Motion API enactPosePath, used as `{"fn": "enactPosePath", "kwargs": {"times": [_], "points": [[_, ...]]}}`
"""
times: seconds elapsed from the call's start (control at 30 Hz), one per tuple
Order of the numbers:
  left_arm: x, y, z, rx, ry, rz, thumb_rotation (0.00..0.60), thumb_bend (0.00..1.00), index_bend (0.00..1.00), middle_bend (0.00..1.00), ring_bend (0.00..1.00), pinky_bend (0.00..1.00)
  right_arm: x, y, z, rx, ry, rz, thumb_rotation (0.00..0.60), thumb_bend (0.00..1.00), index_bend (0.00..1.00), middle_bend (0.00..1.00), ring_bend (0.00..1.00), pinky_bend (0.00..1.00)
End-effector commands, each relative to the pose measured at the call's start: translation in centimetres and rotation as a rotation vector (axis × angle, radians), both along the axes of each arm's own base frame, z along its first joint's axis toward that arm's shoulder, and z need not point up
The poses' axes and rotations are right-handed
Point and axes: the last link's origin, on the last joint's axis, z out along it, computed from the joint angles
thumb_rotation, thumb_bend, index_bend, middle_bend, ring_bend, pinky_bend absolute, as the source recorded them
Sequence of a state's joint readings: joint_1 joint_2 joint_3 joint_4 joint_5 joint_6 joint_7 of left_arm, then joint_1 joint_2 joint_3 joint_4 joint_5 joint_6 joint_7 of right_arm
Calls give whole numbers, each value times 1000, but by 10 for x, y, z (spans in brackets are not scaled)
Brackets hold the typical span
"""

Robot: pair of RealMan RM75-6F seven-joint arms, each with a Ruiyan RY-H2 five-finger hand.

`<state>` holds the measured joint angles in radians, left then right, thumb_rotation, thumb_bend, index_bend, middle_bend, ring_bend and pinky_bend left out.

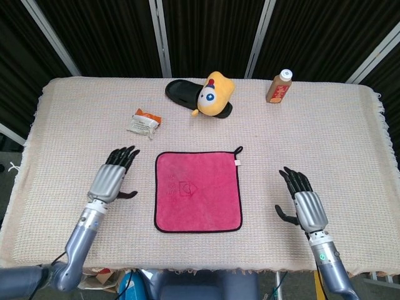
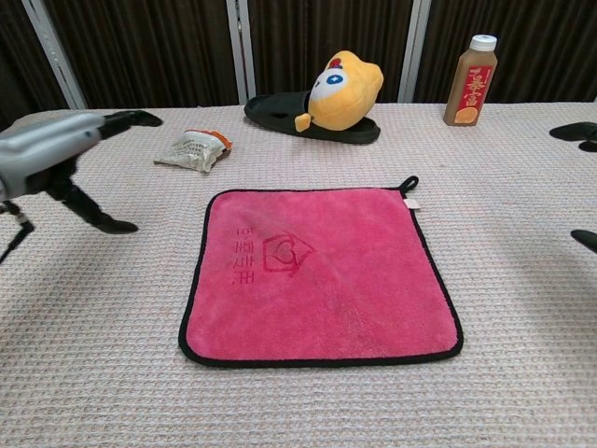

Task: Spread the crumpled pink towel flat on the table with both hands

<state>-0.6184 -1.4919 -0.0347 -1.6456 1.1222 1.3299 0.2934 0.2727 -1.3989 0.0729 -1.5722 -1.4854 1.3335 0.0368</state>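
Observation:
The pink towel point(image 1: 198, 190) point(image 2: 317, 271) with a black border lies flat and square on the table's middle. A small loop and a white tag show at its far right corner. My left hand point(image 1: 112, 176) point(image 2: 56, 149) hovers open to the towel's left, fingers stretched out, apart from the cloth. My right hand point(image 1: 303, 201) stays open to the towel's right, well clear of it; in the chest view only its fingertips point(image 2: 578, 131) show at the right edge.
A yellow plush toy point(image 1: 215, 94) lies on a black slipper point(image 1: 182, 92) at the back. A brown bottle point(image 1: 279, 85) stands at the back right. A small snack packet point(image 1: 144, 122) lies at the back left. The table wears a woven beige cloth point(image 1: 350, 144).

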Motion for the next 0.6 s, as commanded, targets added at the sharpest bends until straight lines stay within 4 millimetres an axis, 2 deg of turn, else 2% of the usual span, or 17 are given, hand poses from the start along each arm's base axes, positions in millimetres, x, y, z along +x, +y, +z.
{"fn": "enactPosePath", "kwargs": {"times": [0.03,0.1,0.27,0.43,0.6], "points": [[-40,-33,28,57,-13,50,600,94,0,0,0,0,-9,8,3,-9,69,-10,600,348,8,0,0,0],[-60,-49,41,90,-15,75,600,83,0,0,0,0,-13,14,7,-28,105,-13,600,347,8,0,0,0],[-91,-78,63,144,-8,110,600,66,0,0,0,0,-22,28,17,-82,161,-17,600,347,5,0,0,0],[-114,-105,85,215,33,104,600,66,0,0,0,0,-32,43,28,-123,199,-33,600,347,0,0,0,0],[-130,-127,100,268,31,116,600,66,0,0,0,0,-32,54,34,-149,201,-18,600,348,0,0,0,0]]}}
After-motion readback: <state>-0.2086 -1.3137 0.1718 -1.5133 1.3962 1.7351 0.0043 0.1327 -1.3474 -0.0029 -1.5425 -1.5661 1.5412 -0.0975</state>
